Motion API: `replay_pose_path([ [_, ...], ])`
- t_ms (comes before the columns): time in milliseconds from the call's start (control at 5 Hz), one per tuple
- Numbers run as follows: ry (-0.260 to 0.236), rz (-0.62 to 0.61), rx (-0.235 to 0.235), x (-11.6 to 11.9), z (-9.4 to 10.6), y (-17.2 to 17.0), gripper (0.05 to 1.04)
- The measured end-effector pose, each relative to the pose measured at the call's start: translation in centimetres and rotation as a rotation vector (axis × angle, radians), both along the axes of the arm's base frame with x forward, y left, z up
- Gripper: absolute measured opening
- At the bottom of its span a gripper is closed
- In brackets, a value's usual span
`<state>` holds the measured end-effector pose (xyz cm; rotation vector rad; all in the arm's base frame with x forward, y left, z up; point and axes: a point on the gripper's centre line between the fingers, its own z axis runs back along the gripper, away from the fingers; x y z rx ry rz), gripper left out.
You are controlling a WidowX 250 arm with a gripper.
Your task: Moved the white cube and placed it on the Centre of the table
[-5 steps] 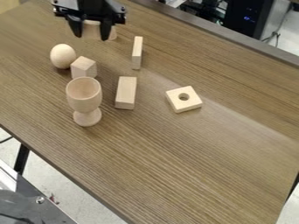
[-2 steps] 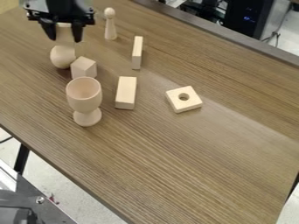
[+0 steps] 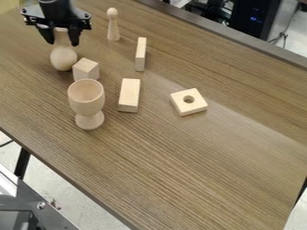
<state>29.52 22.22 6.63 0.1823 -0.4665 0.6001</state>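
Gripper (image 3: 60, 43) pinching a pale wooden piece (image 3: 62, 36) near the wooden egg (image 3: 63, 59), we should set that down clear first, then lift the wooden cube (image 3: 85, 70), just behind the wooden goblet (image 3: 85, 99), straight up before moving it inward; our wood-grain table (image 3: 198, 166) stands on pale floor (image 3: 54, 184) near a black computer tower (image 3: 258, 15)

One fixed camera looks down at a slant from above a wooden table (image 3: 198, 170), near enough to show inside the bowl of a wooden goblet (image 3: 86, 101). It faces past the goblet toward the far table edge (image 3: 240, 38). Its view also takes in floor (image 3: 63, 195) on the goblet's near side.
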Motion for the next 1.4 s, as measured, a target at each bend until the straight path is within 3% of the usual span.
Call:
replay_pose_path([
  [400,-0.011,-0.073,0.008,2.5,-0.9,1.2,0.594],
  [800,0.014,-0.131,-0.022,3.5,-2.9,2.4,0.614],
  [1000,0.035,-0.134,-0.041,3.4,-3.1,2.5,0.698],
  [1200,0.040,-0.134,-0.045,3.3,-3.1,2.5,0.965],
  [1400,0.064,-0.134,-0.029,2.8,-3.0,2.4,1.000],
])
